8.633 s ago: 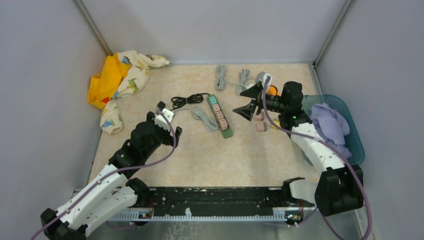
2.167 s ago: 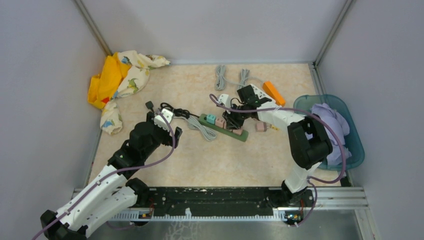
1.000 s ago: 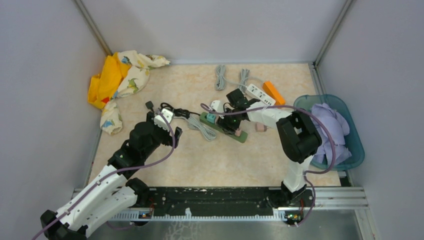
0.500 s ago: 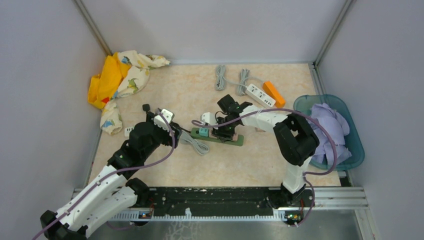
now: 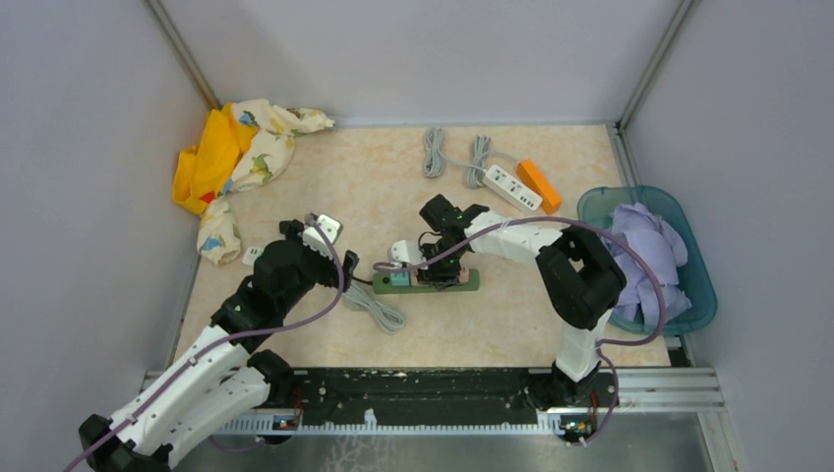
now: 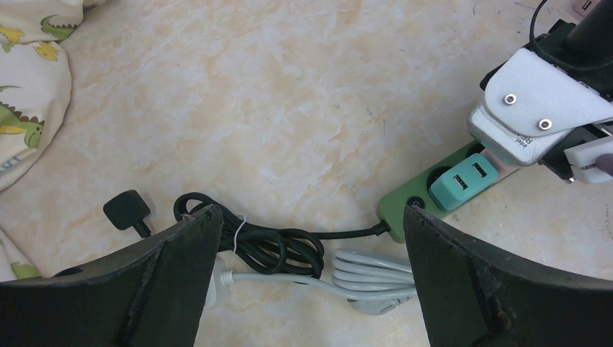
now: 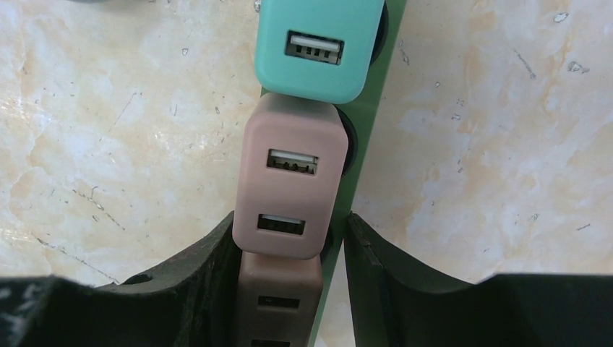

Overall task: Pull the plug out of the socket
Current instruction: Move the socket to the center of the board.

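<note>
I work over the table (image 5: pixel 511 324), and the green power strip (image 5: pixel 466 283) lies across its middle, broadside to the arm bases, where both arms can reach it. My left gripper (image 6: pixel 309 217) hangs wide open over the strip's black cord (image 6: pixel 275 246), holding nothing. I judge it is placed there to pin the strip down when the pull comes. My right gripper (image 7: pixel 289 223) sits low on the strip, its jaws close on either side of a pink plug (image 7: pixel 289 181), one finger against the plug's corner. I cannot tell whether the clamp is firm. The plug is seated in its socket, just beside a teal plug (image 7: pixel 318 43), so the pulling is not yet done
</note>
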`<state>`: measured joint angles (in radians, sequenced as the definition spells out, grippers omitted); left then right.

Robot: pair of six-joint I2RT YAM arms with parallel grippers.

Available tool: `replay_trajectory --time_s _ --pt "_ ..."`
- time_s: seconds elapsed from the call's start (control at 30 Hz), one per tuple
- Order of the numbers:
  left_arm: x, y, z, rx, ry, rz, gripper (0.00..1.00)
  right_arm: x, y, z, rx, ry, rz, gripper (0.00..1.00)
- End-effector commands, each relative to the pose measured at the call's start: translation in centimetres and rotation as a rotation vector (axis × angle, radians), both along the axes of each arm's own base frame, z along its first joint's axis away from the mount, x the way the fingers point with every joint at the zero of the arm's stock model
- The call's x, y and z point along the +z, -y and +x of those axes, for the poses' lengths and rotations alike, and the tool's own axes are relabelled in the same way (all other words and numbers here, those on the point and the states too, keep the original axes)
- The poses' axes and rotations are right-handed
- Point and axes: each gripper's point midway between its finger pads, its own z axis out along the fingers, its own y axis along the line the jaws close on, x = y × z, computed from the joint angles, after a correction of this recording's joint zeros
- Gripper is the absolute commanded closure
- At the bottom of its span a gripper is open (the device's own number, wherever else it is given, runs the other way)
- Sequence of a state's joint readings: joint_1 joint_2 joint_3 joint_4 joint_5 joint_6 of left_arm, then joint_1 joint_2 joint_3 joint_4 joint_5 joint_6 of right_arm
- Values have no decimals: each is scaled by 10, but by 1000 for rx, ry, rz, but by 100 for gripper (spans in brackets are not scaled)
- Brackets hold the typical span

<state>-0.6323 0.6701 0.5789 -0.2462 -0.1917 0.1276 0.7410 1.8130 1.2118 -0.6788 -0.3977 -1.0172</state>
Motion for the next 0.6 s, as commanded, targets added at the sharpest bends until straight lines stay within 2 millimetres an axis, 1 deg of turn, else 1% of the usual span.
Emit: replay_trajectory --time_s 0.0,0.03,0.07,0.13,0.17,0.23,0.3,0.4,0.53,0.57 --pt "10 2 -1 -14 25 -27 0 4 2 -33 77 -80 -40 71" --pt "10 2 -1 -17 26 -28 0 5 2 -30 66 -67 -48 70" --pt "11 3 -2 -21 28 -29 0 7 3 -28 63 -58 -53 65" --pt "11 4 -2 -27 28 -32 0 11 4 -27 54 -52 -53 47" --pt "11 4 -3 -31 29 -31 0 14 4 -26 48 -50 -47 39" --pt "11 5 -3 -39 31 -36 0 21 3 -22 30 -37 -30 30" --pt "12 7 -4 -48 34 -41 0 30 2 -14 -1 -34 -6 26" --pt "14 10 -6 -71 40 -50 0 51 4 -8 -22 -43 47 24" --pt "19 24 -12 -156 50 -82 0 84 11 -10 -7 -43 143 18" --pt "22 29 -14 -180 54 -98 0 95 13 -11 1 -35 175 18"
